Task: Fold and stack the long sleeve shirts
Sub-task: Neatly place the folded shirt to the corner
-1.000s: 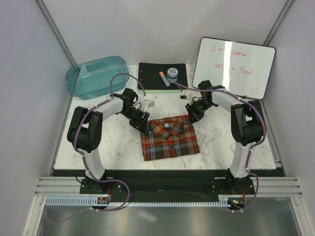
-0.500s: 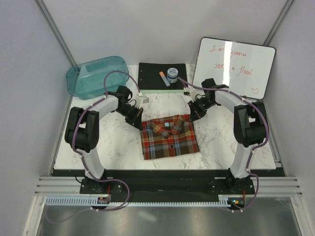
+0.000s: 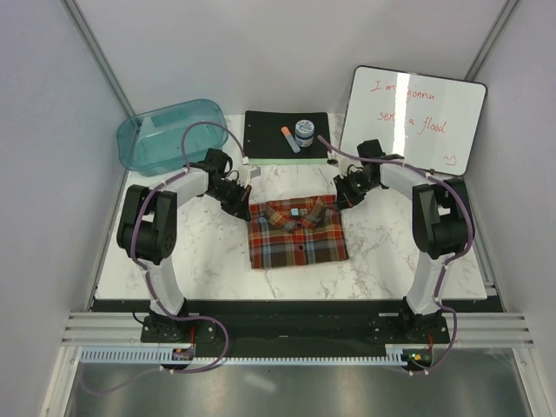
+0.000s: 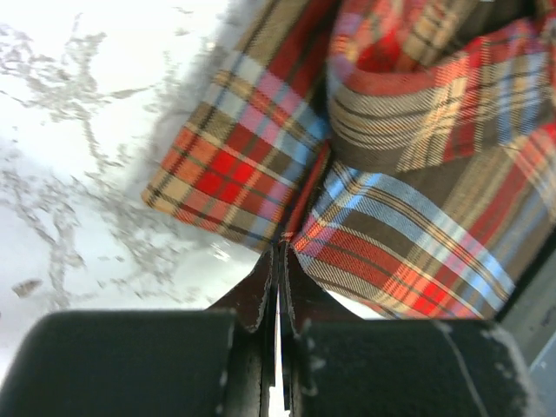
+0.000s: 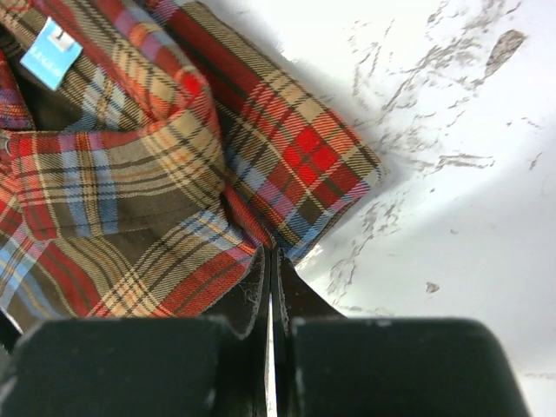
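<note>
My left fingers (image 4: 254, 300) and right fingers (image 5: 252, 297) now pinch the far corners of the folded red-orange plaid flannel shirt (image 3: 297, 234), which I've dragged slightly back, mid white marble desk (image 3: 200, 254).

A plaid of red, orange, brown and blue-grey checks is seen on the shirt (image 3: 298, 234), and a light blue label (image 5: 50, 54) is shown at its collar. The table (image 3: 208, 256) is patterned as white marble with grey veins. The bin (image 3: 165, 137) is tinted a translucent teal. Red handwriting is carried by the whiteboard (image 3: 413, 117), which is edged in black. The mat (image 3: 265, 130) is coloured black.
</note>
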`<state>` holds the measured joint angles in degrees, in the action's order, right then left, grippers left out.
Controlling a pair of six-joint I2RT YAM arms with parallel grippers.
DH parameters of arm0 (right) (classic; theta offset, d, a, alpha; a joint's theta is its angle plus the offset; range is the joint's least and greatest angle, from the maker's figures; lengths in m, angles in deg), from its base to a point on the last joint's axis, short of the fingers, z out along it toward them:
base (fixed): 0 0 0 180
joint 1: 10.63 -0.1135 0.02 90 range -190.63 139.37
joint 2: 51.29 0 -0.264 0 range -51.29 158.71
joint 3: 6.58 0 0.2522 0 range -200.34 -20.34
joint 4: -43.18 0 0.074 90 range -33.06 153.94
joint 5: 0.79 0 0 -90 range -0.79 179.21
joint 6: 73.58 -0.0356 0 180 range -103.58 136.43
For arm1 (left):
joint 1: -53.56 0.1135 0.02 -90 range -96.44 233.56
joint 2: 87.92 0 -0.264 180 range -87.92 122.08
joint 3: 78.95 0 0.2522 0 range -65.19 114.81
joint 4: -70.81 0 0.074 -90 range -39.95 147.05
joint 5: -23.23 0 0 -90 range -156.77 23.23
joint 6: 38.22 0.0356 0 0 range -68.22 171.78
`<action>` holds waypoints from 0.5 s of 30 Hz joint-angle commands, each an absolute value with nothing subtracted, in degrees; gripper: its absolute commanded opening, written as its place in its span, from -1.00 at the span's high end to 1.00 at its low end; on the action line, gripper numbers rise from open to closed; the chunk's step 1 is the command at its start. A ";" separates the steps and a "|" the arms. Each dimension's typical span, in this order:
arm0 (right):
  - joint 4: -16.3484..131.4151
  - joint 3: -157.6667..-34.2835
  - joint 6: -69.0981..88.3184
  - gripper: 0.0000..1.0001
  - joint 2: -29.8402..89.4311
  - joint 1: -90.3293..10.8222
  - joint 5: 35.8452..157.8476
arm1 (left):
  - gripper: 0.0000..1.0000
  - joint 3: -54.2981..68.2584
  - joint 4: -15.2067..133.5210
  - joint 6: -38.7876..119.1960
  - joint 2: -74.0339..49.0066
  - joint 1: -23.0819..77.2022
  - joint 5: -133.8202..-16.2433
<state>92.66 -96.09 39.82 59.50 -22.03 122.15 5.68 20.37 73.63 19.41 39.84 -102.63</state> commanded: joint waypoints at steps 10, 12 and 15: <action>86.38 -94.88 25.40 -0.35 46.64 -20.03 121.12 | 0.06 6.88 25.68 63.15 13.81 45.20 -103.07; 86.47 -92.43 22.86 -0.78 41.02 -20.55 121.29 | -0.61 6.01 26.55 61.11 9.23 47.13 -103.07; 86.56 -89.35 21.70 -0.93 35.82 -25.55 115.33 | -0.99 4.43 27.43 59.87 0.69 47.41 -100.70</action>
